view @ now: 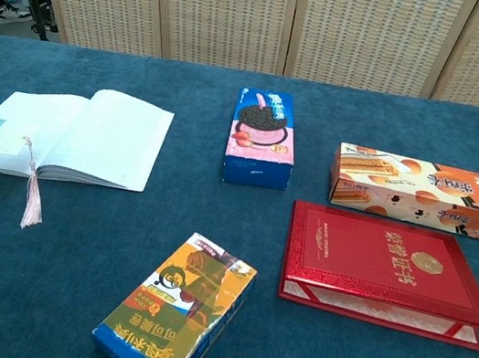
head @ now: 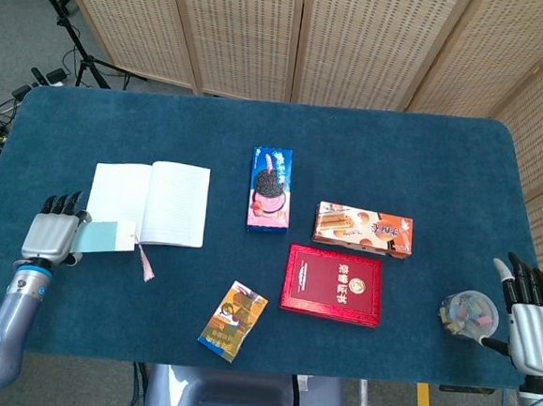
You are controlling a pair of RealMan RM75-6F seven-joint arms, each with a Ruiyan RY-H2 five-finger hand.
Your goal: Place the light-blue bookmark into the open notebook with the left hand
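Light-blue bookmark (head: 105,234) overlaps only the open notebook (head: 149,203) at its lower left corner, pinched at its outer end by your left hand (head: 51,235). Release here and its tassel (head: 143,263) may drag it off. Your right hand (head: 529,317) rests with fingers spread.

Bright, even light across both views, soft and seemingly from above, no hard beam anywhere. The blue tabletop (head: 416,158) reads flat and matte, no glare on it. Shadows are faint and short: a thin dark edge hugs the near side of the red book (view: 385,272) in the chest view. Its glossy cover catches a mild sheen. The open notebook (head: 149,203) runs near white, ruled lines just readable from the head view. Focus is crisp throughout; the far woven screens (view: 251,9) stay sharp, no motion blur
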